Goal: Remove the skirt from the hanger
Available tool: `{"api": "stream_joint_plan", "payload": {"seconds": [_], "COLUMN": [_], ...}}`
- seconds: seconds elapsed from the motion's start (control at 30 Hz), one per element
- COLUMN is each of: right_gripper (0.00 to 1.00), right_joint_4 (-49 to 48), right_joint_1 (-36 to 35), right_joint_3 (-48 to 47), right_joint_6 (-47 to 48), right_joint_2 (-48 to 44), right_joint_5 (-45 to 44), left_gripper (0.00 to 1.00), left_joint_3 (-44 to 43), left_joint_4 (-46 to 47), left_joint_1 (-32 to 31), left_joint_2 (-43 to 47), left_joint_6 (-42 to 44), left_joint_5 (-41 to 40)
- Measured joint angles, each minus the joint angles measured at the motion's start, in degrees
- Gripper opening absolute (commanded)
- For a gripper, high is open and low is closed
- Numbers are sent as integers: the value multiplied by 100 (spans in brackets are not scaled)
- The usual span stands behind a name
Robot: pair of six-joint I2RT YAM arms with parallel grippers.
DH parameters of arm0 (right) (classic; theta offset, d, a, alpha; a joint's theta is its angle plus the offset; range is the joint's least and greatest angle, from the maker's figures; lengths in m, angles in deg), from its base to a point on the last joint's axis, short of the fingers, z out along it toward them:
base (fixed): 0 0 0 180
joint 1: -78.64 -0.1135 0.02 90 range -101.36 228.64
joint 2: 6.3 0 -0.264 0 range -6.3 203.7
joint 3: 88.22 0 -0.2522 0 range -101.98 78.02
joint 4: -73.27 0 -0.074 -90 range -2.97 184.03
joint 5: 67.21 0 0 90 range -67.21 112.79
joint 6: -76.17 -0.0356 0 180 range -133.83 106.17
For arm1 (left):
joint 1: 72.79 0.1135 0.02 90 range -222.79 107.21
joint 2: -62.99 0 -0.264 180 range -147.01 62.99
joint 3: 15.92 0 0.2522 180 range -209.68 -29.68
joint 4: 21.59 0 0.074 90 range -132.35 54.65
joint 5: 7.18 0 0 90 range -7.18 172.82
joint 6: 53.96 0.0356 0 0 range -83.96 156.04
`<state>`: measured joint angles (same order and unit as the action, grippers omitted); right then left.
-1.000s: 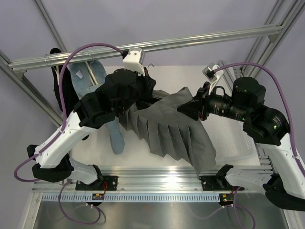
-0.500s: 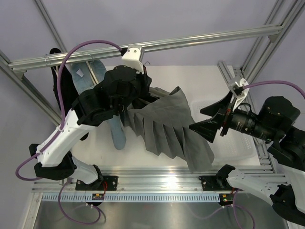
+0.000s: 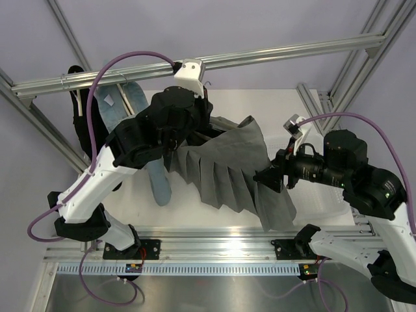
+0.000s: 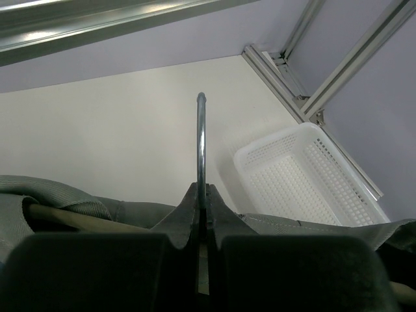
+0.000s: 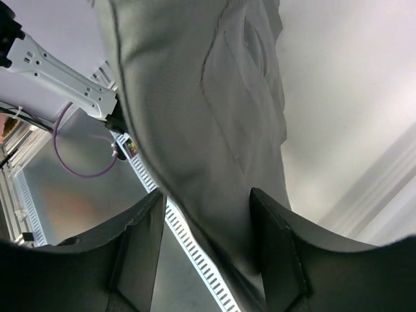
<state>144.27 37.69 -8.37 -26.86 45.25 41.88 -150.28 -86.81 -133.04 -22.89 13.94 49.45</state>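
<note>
Two grippers — left gripper (image 4: 202, 195) pinching hanger (image 4: 201, 143) hook, right gripper (image 5: 208, 218) straddling skirt (image 3: 227, 172)

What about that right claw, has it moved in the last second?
Yes. Seen from the top, the right gripper has come nearer the front rail and now sits lower along the skirt, at its right edge.
</note>
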Motion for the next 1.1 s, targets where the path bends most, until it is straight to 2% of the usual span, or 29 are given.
{"api": "stream_joint_plan", "payload": {"seconds": [0.13, 0.23, 0.3, 0.37, 0.4, 0.57, 0.7, 0.87, 1.1], "right_gripper": [62, 56, 34, 7, 0, 0, 0, 0, 0], "right_joint_4": [190, 313, 367, 400, 415, 468, 627, 798, 1266], "right_joint_1": [0, 0, 0, 0, -2, -7, -11, -22, -31], "right_joint_3": [-2, 0, 0, 15, 17, 13, -55, -153, -144], "right_joint_6": [17, 50, 70, 136, 146, 57, -118, -442, -879], "right_joint_2": [-208, -323, -345, -334, -319, -273, -481, -1119, -2116], "right_joint_5": [-20, -63, -116, -175, -208, -507, -1147, -1836, -2352], "left_gripper": [0, 0, 0, 0, 0, 0, 0, 0, 0], "left_joint_3": [-59, -59, -59, -59, -59, -59, -57, -31, 24], "left_joint_4": [-4, -35, -52, -57, -61, -85, -87, 101, 476], "left_joint_1": [-4, -4, -4, -4, -4, -4, -4, 37, 70], "left_joint_2": [-11, -13, -13, -13, -13, -13, -11, 9, 127], "left_joint_6": [24, 28, 28, 28, 28, 52, 114, 4, -409], "left_joint_5": [-11, -9, -9, -9, -9, -46, -254, -350, -70]}}
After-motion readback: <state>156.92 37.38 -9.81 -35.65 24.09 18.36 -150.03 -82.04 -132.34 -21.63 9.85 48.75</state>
